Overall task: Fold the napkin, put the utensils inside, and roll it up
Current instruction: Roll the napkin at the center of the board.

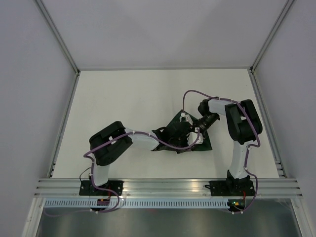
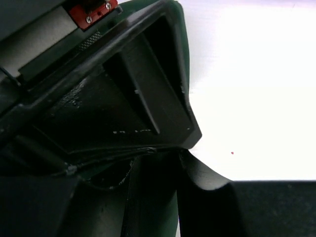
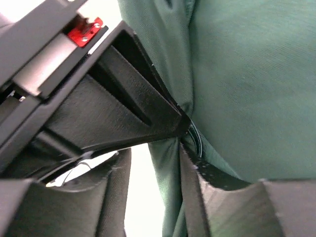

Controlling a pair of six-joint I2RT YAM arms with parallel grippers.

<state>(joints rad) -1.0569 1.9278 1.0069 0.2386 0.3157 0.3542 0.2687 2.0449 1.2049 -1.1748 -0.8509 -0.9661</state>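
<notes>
The napkin point(image 1: 205, 144) lies bunched on the tabletop point(image 1: 123, 98), right of centre and toward the near edge. The left hand point(image 2: 185, 148) pinches a fold of it, and the right hand is opening. It looks soft, light and limp, so it is best gripped at corners or edges.

No text, label, brand, number or sign can be read in any of the views. The nearest thing to a marking is a small red plate with two screw heads point(image 2: 94, 10), set on the body above and behind the left gripper point(image 2: 190, 150), and its face shows no lettering. A matching red plate point(image 3: 85, 32) sits behind the right gripper point(image 3: 186, 140), and it is just as unreadable.
</notes>
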